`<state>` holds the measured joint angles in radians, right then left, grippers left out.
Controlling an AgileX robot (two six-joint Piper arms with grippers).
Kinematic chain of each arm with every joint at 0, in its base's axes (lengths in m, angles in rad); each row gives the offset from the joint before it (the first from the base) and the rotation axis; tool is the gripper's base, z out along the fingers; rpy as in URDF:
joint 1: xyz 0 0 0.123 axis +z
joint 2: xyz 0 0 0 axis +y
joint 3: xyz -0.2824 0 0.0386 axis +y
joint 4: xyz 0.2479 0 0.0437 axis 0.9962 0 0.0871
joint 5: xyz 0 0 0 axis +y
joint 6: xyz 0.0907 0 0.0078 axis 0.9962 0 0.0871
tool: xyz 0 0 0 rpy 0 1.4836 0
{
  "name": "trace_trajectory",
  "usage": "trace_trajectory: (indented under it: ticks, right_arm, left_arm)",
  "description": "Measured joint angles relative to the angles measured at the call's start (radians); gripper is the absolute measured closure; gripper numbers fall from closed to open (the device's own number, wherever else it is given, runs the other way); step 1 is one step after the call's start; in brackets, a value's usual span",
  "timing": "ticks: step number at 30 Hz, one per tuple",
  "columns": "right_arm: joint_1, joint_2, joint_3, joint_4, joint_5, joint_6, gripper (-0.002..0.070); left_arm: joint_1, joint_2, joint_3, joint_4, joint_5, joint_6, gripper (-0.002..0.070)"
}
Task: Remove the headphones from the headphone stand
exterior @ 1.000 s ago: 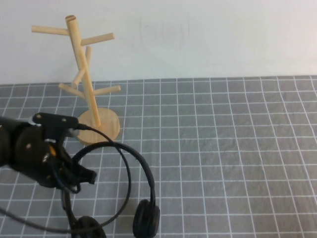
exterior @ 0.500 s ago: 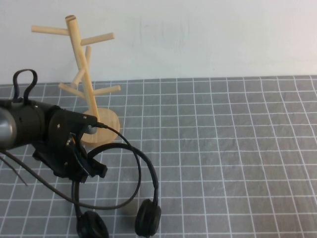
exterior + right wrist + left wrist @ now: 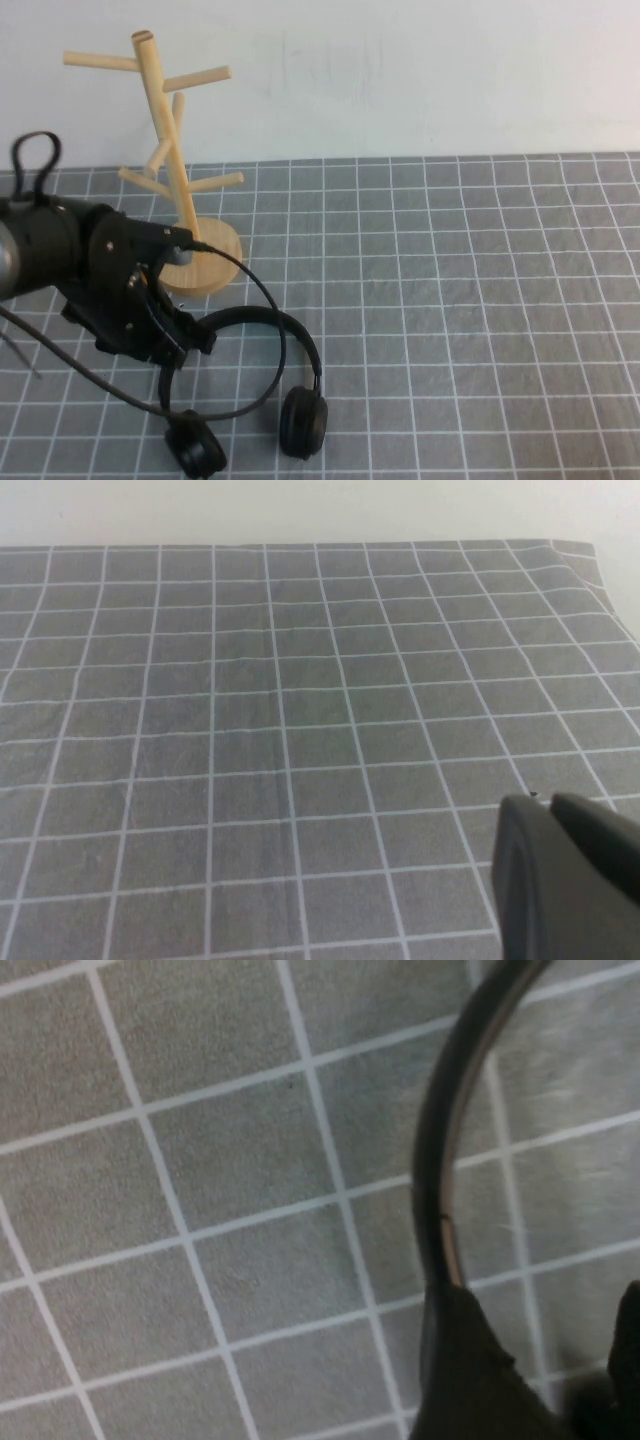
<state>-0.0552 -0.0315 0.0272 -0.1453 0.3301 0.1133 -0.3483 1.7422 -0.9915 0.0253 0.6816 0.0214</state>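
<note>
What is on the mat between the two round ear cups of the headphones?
Nothing but bare gridded mat, seen in the high view. The headphones lie below the left end effector; the right end effector is only in its wrist view.

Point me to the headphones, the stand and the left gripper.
headphones (image 3: 303, 421), high view, right ear cup.
headphone stand (image 3: 215, 268), high view, round base.
left gripper (image 3: 180, 340), high view, at the headband.

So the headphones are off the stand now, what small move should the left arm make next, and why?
Probably lift the left gripper straight up and away. The headphones lie flat on the grid mat, clear of the wooden headphone stand, so nothing is left to carry. The gripper sits right at the headband, so a sideways pull could drag them. The right gripper is parked over bare mat.
</note>
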Motion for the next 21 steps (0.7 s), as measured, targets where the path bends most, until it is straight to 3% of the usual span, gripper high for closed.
trace_trajectory:
  ticks: [3, 10, 21]
  right_arm:
    - [0.0, 0.0, 0.0, 0.0, 0.0, 0.0, 0.0682]
    - [0.0, 0.0, 0.0, 0.0, 0.0, 0.0, 0.0682]
    - [0.0, 0.0, 0.0, 0.0, 0.0, 0.0, 0.0682]
  left_arm:
    - [0.0, -0.075, 0.0, -0.042, 0.024, 0.027, 0.0435]
    - [0.0, -0.374, 0.0, -0.18, 0.065, 0.153, 0.0646]
    - [0.0, -0.941, 0.065, -0.216, 0.149, 0.156, 0.0676]
